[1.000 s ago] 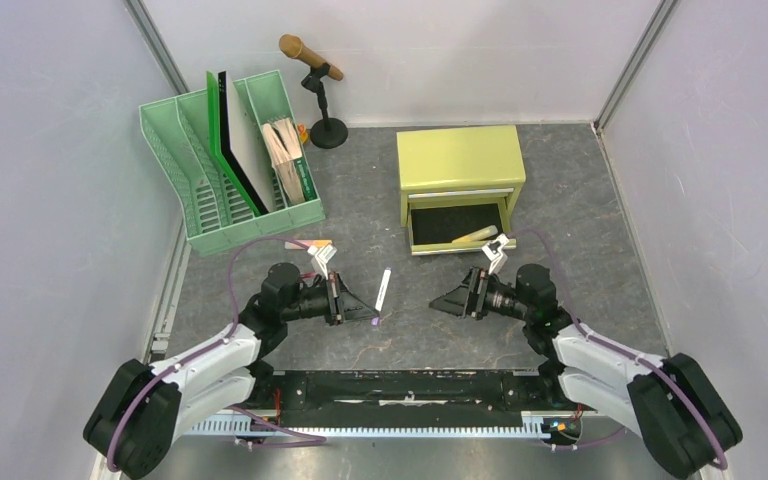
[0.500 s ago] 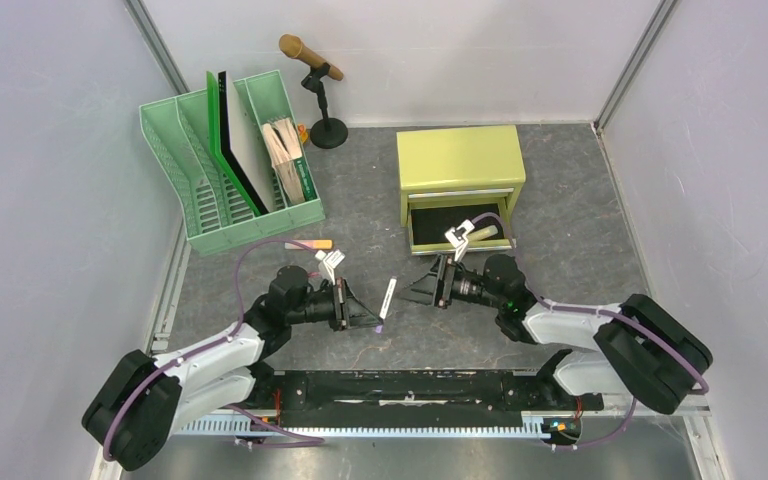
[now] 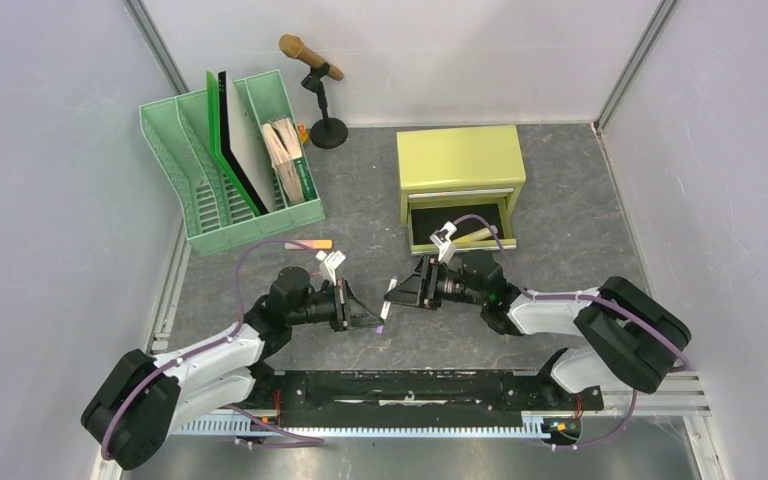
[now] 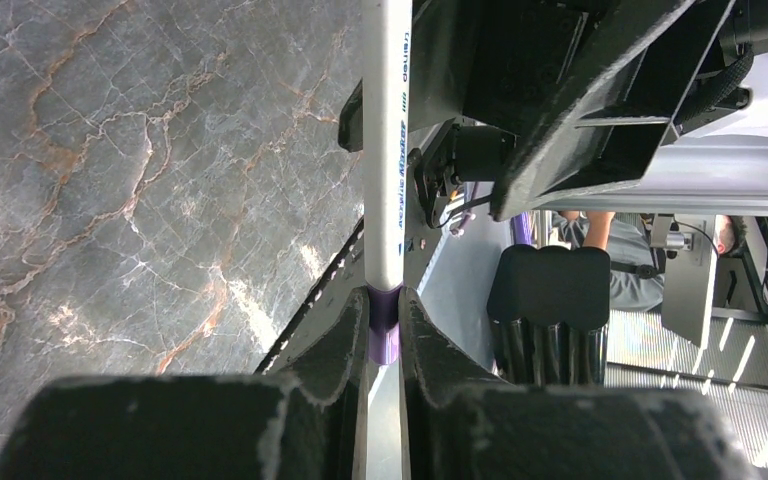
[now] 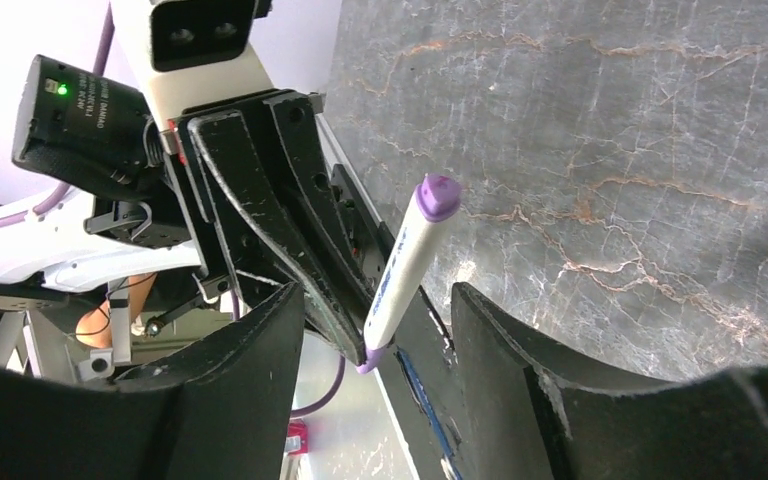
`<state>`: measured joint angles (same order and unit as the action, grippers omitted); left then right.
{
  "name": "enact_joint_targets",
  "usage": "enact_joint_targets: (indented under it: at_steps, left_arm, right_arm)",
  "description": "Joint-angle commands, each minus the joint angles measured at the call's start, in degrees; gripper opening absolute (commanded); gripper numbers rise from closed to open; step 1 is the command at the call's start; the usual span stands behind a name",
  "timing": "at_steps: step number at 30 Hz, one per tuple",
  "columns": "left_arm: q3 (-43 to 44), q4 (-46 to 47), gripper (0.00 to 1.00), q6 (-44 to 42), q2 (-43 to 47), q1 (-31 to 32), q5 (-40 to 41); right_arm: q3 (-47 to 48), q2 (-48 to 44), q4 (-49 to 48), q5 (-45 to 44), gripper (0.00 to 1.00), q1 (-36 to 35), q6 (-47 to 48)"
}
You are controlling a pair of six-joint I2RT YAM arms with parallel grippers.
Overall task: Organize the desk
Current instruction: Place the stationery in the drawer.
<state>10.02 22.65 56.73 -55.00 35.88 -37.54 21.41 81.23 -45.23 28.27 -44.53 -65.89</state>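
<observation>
Pinches the marker (image 4: 388, 150) by its purple end with the left claw (image 4: 385, 320). Jaws narrow, pressed onto that purple band, with the white barrel running straight out ahead of the fingertips. Straddles the same barrel with the right claw (image 5: 380, 310), facing the left one nose to nose. Jaws apart, one on each side of the pen, a gap showing on both sides and no contact to be seen. Reads, from the pose, as a hand-over in mid-air.

Directly beneath both claws, clear of the pen: the desk (image 3: 570, 200), dark and stone-veined. Looks hard, flat and fixed — nothing to take hold of, only a surface to tidy and to set things down on.

Probably light, stiff and smooth-sided, that marker, so likely slippery and apt to swing when gripped at one end only. Best taken squarely across the middle of the barrel, just ahead of the left fingertips, and held firm before the tail is let go.

Just beyond the right claw, on its far side: the yellow-green cabinet (image 3: 460, 160) with its lower drawer (image 3: 430, 222) standing open — possibly where the pen belongs.
</observation>
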Motion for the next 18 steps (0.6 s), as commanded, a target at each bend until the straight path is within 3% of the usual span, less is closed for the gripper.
enact_joint_targets:
  at_steps: [1, 7, 11, 14, 18]
  left_arm:
    - [1.80, 1.78, 0.02, 0.93, 0.43, 0.42, 0.36]
    - [1.36, 2.38, 0.02, 1.27, 0.65, 0.60, -0.24]
    - [0.80, 2.35, 0.02, 1.59, 1.08, 0.60, -0.30]
    - [0.54, 2.32, 0.02, 1.76, 1.76, 0.60, -0.14]
    - [0.61, 2.13, 0.06, 1.50, 2.00, 0.62, -0.18]
  right_arm:
    - [3.01, 1.57, 1.64, -1.27, 0.61, -0.71, 0.85]
    - [4.17, 3.59, -0.70, -0.47, 0.51, -1.44, -0.61]
    - [4.87, 4.39, -1.51, 0.02, 0.34, -1.45, -0.88]
    - [4.41, 4.73, -2.87, 0.14, 0.16, -1.43, -1.80]
    - [4.30, 4.41, -2.79, 0.13, 0.07, -1.43, -1.40]
